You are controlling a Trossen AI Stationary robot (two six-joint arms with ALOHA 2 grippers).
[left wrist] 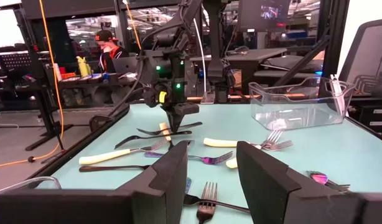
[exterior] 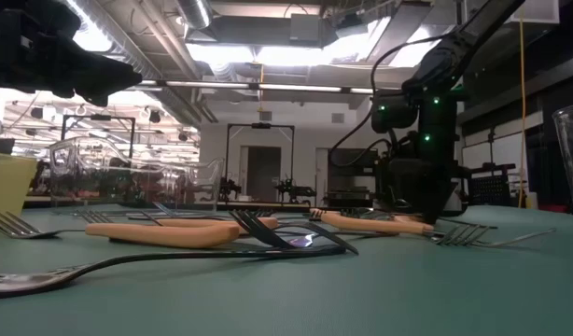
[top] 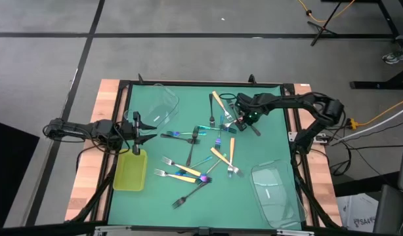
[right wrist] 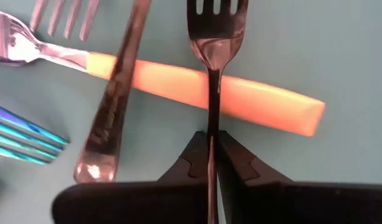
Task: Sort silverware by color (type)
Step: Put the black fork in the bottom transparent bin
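Several slim forks lie scattered on the green mat: orange-handled, dark, and iridescent ones. My right gripper is low over the far cluster and shut on a dark fork. That fork crosses an orange-handled fork; a second dark fork and blue iridescent tines lie beside it. My left gripper hovers open at the mat's left edge, above the yellow-green tray. The left wrist view shows its fingers apart, with the right gripper farther off. My right gripper pinches the dark fork's thin handle between its two fingers, coming from above and pointing down. The handle runs out from between the fingers, and the fork's head reaches over the orange handle. Whether the fork is clear of the mat I cannot tell.
A clear tub lies at the mat's far left, another clear tub at its near right. The tray sits at the left edge. Forks crowd the mat's middle. Wooden rails and a black frame border the mat.
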